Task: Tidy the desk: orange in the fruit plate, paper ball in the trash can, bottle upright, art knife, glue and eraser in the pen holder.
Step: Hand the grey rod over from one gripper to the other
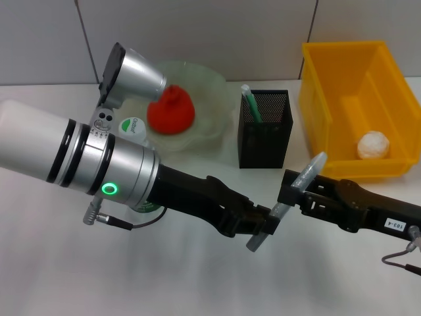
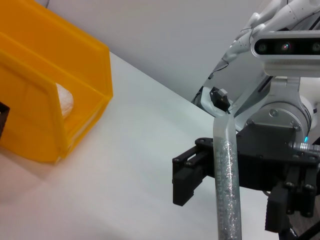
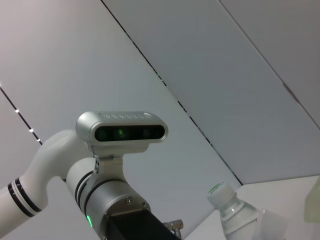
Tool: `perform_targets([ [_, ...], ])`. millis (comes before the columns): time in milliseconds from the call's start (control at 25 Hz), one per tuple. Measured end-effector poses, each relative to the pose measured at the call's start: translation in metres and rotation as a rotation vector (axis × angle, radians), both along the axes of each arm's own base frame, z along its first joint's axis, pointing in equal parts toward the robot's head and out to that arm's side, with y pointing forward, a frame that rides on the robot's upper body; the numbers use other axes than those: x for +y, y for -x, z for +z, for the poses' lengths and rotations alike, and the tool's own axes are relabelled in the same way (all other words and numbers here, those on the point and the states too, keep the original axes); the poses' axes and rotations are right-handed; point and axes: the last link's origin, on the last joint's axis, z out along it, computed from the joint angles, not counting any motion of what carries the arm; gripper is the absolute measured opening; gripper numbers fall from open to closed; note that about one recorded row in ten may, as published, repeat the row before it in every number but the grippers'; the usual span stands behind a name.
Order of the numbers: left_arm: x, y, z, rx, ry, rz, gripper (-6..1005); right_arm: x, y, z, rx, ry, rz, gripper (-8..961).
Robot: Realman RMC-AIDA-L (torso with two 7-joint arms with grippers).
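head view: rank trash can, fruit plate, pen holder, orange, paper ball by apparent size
1. trash can
2. fruit plate, partly hidden by the left arm, so its lead over the holder is unsure
3. pen holder
4. orange
5. paper ball

— Where are the arms?
— Both reach low toward the middle, tips nearly meeting; the left pincer [image 1: 258, 225] is clamped on the glue [image 1: 289, 197].
— And the right pincer [image 1: 294, 191]?
— Fingers spread around it (black, angled inward).
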Motion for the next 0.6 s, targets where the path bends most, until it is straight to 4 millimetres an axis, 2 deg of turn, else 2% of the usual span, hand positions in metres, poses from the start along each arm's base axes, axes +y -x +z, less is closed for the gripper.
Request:
perform_targets([
  [560,0.0012,0.0013,0.0003,-0.002,-0.001,0.001,166,-0.0011,-0.0016,-0.0012,-0.007,0.000,-0.002,665],
  [600,0.0009,0.0009,0.0001,-0.002,0.001,-0.001,166,-0.0007,-0.0013,-0.0013,-0.008,0.003,-0.002,637],
])
